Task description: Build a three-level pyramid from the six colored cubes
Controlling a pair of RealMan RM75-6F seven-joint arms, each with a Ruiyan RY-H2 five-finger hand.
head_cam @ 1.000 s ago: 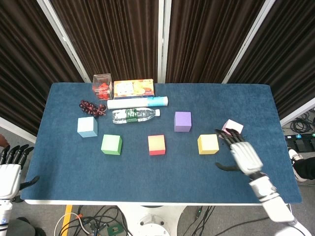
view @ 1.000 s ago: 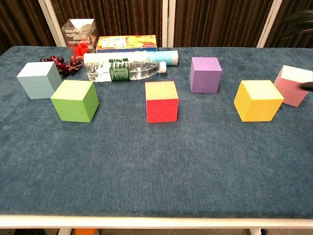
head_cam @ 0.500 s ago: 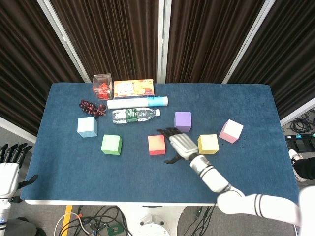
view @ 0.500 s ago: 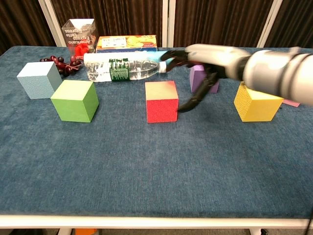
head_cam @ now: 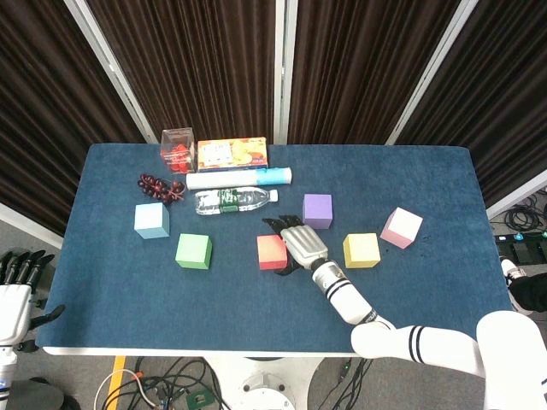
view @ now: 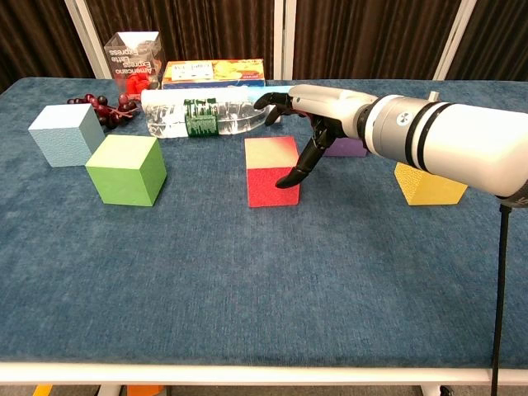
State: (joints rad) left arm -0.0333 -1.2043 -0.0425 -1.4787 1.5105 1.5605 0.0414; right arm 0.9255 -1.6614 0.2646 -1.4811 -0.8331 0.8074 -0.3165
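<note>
Right hand (view: 307,124) open, fingers spread, poised just right of red cube (view: 273,171) at table centre; thumb tip near cube's front face, contact unclear. Purple cube (head_cam: 318,210) just behind hand, yellow cube (head_cam: 361,249) to its right. Left hand (head_cam: 15,290) open, off the table's left edge.

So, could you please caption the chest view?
Right hand reaching over the red cube, other cubes unstacked.

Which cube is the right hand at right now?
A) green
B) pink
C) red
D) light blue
C: the right hand is spread over the red cube, thumb down at its front face, fingers above its far edge; no grip shows yet.
</note>
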